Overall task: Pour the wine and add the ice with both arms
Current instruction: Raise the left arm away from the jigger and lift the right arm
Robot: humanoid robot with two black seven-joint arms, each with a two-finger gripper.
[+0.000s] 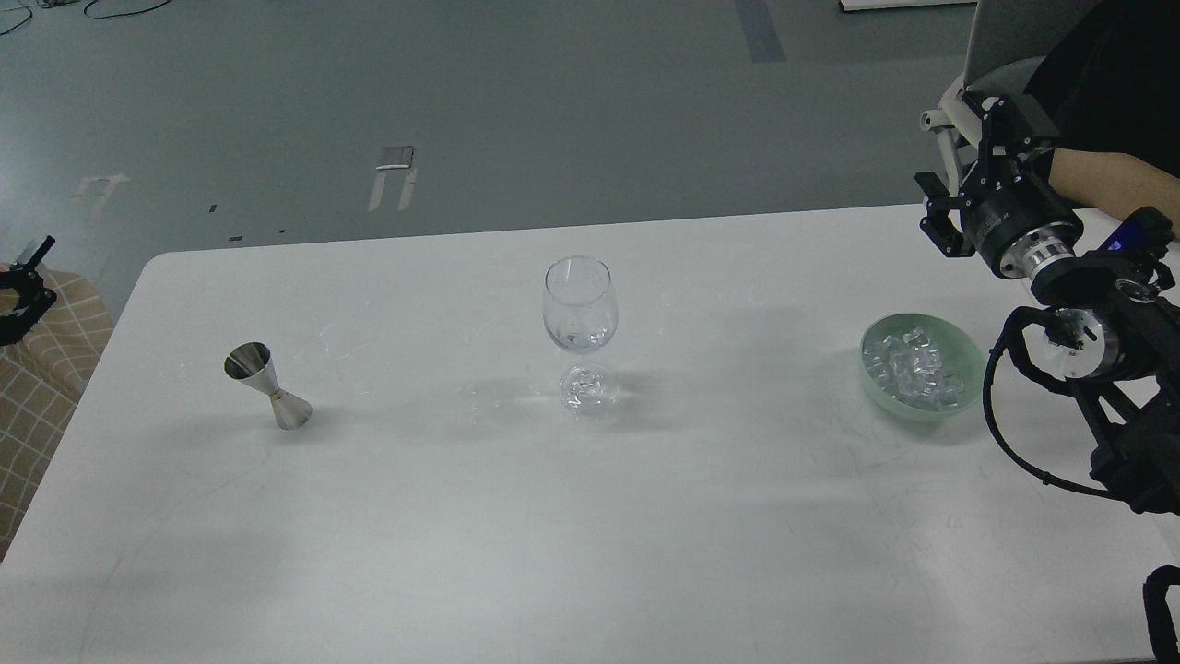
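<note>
Glinting clear ice (915,367) heaped in green bowl (874,383); right claw (954,198) empty, grip unclear.

Right arm (1097,341) comes in from the right edge, bent, wrist raised. Right gripper (949,217) hangs above the table's far right corner, finger spacing unclear. Left gripper (23,286) barely visible at left edge.

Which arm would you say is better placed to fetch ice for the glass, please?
Right, probably: the right gripper hovers just behind the bowl of ice, while the left gripper sits off the table's far left edge.
</note>
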